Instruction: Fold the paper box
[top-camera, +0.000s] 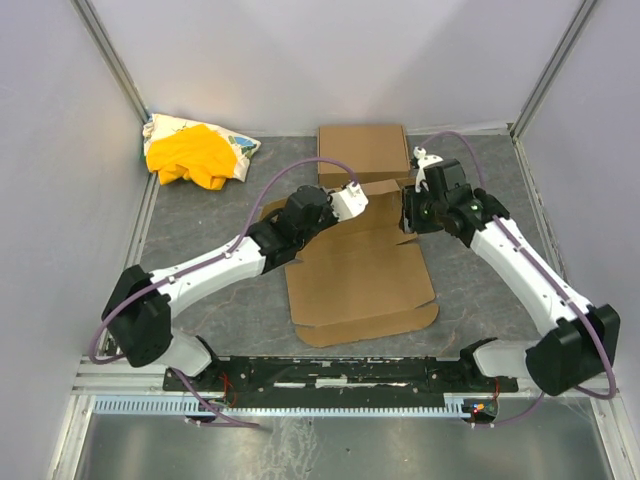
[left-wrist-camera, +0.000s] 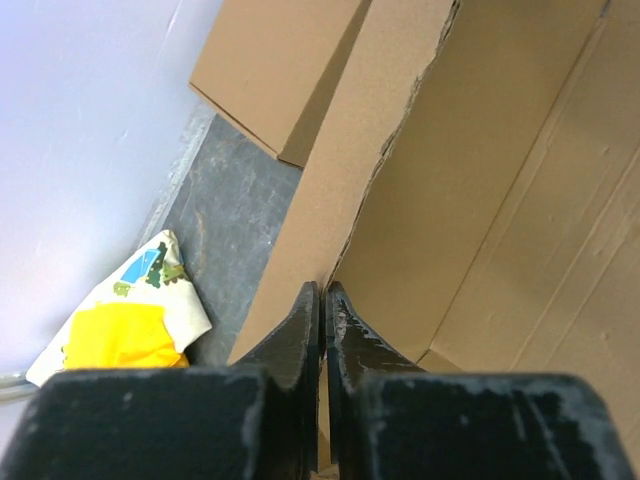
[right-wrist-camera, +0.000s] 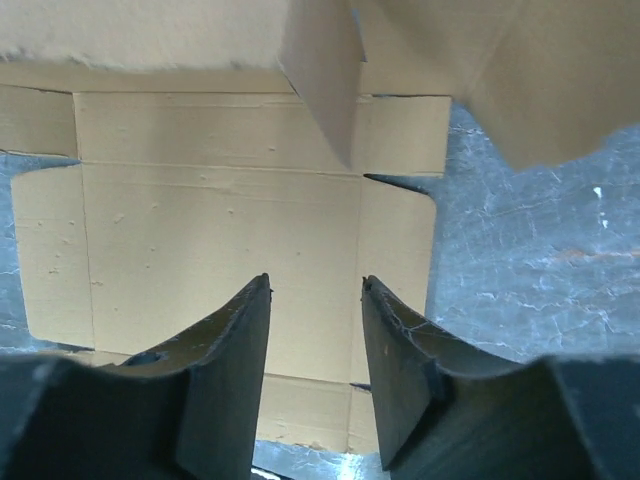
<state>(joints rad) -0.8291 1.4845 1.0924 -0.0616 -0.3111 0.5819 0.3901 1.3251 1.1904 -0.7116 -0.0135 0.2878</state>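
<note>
Mid-table, between the two arms: paper box, plain brown die-cut cardboard, mostly unfolded. Near part flat on the dark grey table, rounded corners toward the arm bases. Far part raised off the surface, tilted up between the two hands. From the right wrist, paper box spread flat below, creases and slits plain, side flaps out left and right, one small flap standing up near top centre.

Left hand in from the left, at the raised far panel. In left wrist view, left hand closed tight, fingers pressed together, pinching the ragged edge of the raised paper box right at the tips.

Right hand in from the right, just beside the right end of the raised part. In its own wrist view, right hand open, jaws apart, nothing between them, hovering over the flat sheet. Contact with the sheet: cannot tell.

Behind the paper box, at the far edge: second cardboard box, neat flat closed rectangle. Touching the raised panel or just short of it: cannot tell. Same cardboard box in left wrist view, flat on the grey surface.

Far-left corner: yellow cloth bundle wrapped in white printed fabric, well apart from the paper box.

Pale walls on three sides. Black rail along the near edge, between the arm bases.
</note>
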